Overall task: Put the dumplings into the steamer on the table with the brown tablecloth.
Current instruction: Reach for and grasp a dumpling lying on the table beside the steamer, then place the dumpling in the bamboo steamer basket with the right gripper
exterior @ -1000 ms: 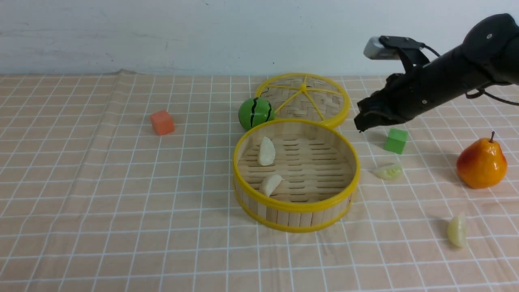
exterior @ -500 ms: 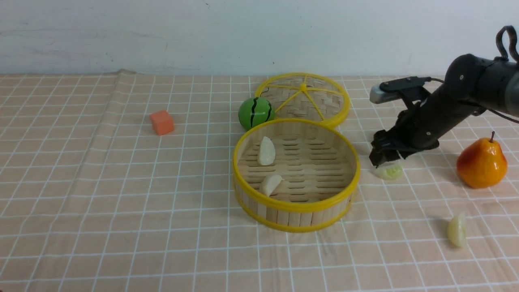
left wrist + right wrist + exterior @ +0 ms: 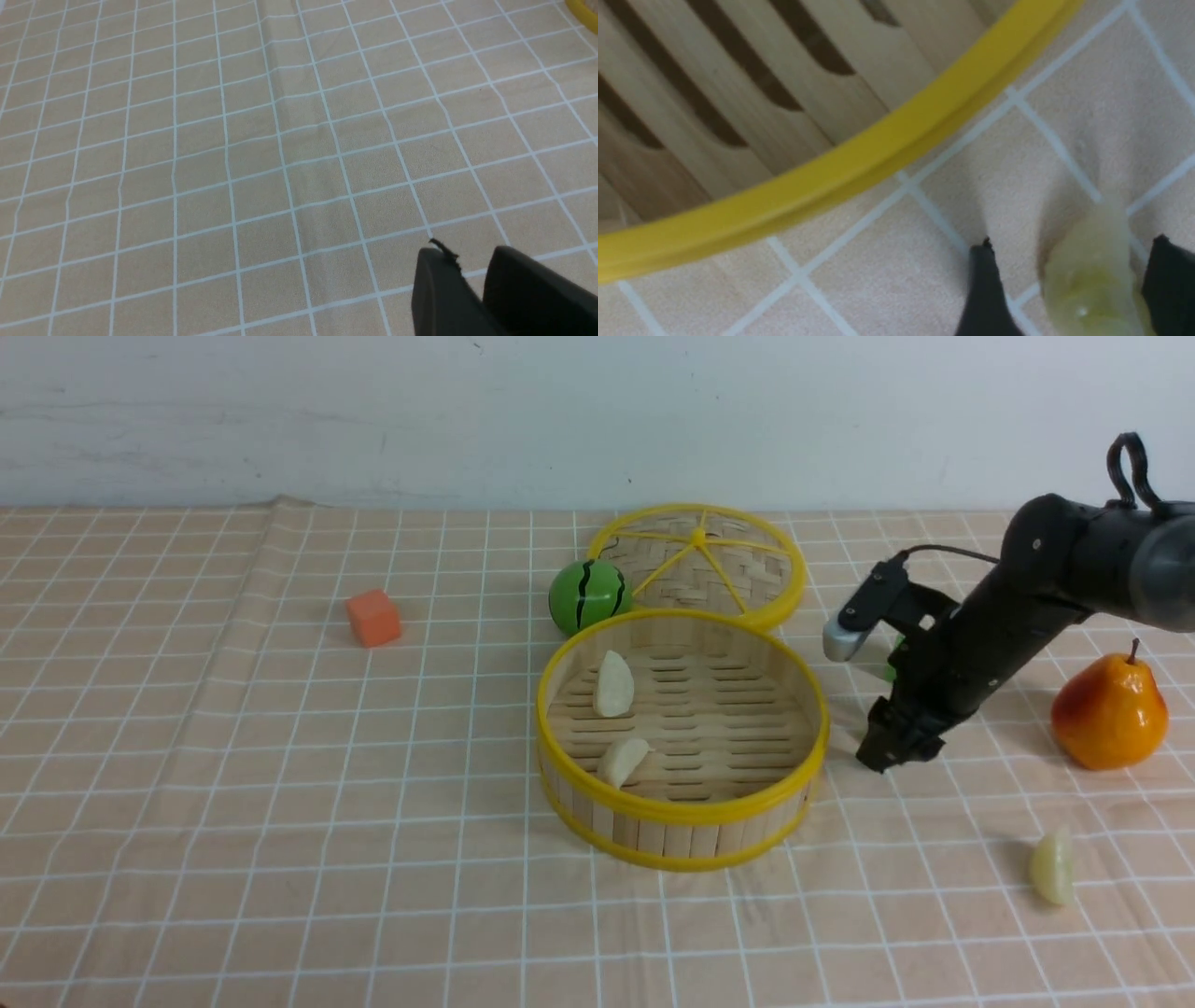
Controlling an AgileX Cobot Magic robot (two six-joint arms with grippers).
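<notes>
Right of centre, just beside the steamer, the right hand straddles a green dumpling, fingers parted, not gripping.

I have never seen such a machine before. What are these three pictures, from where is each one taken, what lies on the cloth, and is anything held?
This is a robot with two arms, each ending in jaws. The front view looks forward from between the arms; the other two come from cameras on the wrists. On the checked tablecloth stands a bamboo steamer with two dumplings inside, its lid behind it. Around lie a green striped ball, an orange cube, a pear and another dumpling. The right arm reaches down beside the steamer; its wrist view shows its jaws open around a greenish dumpling, not yet closed. The left arm's jaws hold nothing.
</notes>
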